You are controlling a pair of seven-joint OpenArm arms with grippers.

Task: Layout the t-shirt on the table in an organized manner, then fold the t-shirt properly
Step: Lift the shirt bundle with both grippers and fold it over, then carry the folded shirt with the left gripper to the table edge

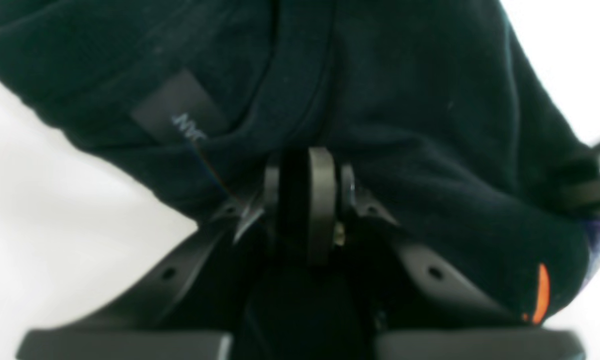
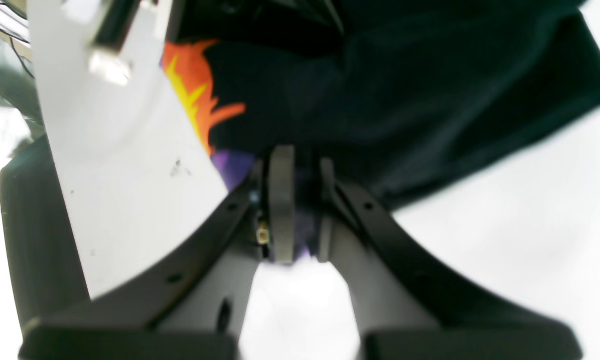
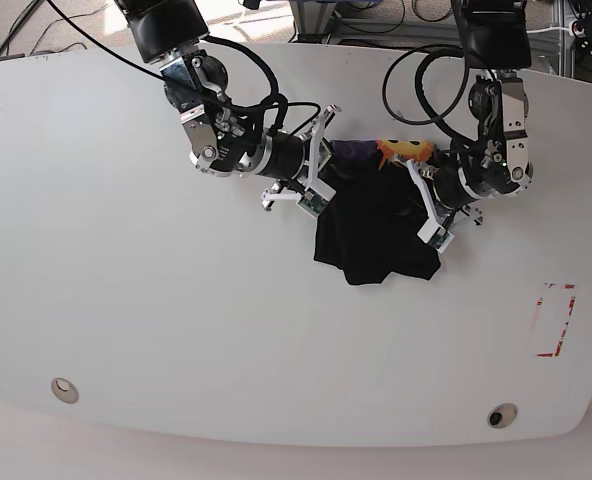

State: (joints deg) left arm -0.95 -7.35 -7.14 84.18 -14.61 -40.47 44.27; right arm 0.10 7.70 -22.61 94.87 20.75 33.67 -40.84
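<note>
- t-shirt [image 3: 374,235] bunched mid-desk [image 3: 126,300], hanging between both arms
- left tool [image 1: 307,195] and right tool [image 2: 294,200] both pinched on cloth
- layout unfinished, no folds yet

Both arms are built from black box-shaped upper housings and silver-grey round joint casings, with looping black cables running alongside them. The left end effector [image 1: 307,200] has dark grey flat fingers on black angled brackets dotted with small screw holes (a brass-coloured fitting shows near the pads). The right end effector [image 2: 300,200] matches it, with paler grey inner struts and white mounting frames.
</note>
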